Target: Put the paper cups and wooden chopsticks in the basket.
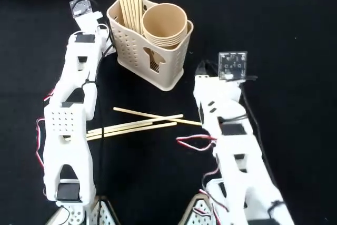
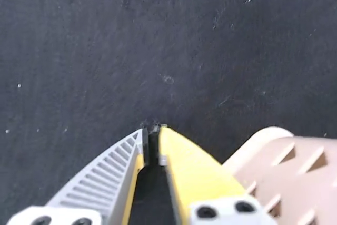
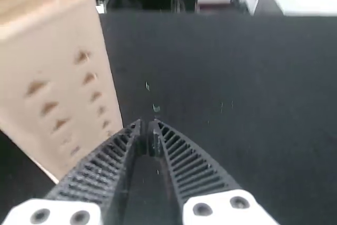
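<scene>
From above, the basket [image 1: 158, 69] stands on the black table [image 1: 295, 35], at the far middle between the two arms. A stack of paper cups [image 1: 164, 22] sits in its right compartment. A bundle of standing chopsticks [image 1: 130, 1] rises upright from its far left compartment. Several loose chopsticks [image 1: 142, 122] lie flat on the cloth on the near side of the basket, apart from it. One lies at an angle to the rest and crosses them. The left arm [image 1: 73, 93] stretches from the near edge to the far left, and its far end is just beside the basket's left wall. The right arm [image 1: 231, 140] ends just right of the basket.

In the left wrist view, the left gripper [image 2: 153, 130] hangs over bare cloth with its grey and yellow fingers nearly shut, with nothing between them. A rounded corner of the basket [image 2: 284, 167] is close beside it.

In the right wrist view, the right gripper [image 3: 145, 127] has its black ribbed fingers meeting at the tips, with nothing between them. The basket's perforated wall [image 3: 58, 77] stands just to its left, and open table [image 3: 237, 77] lies beyond.
</scene>
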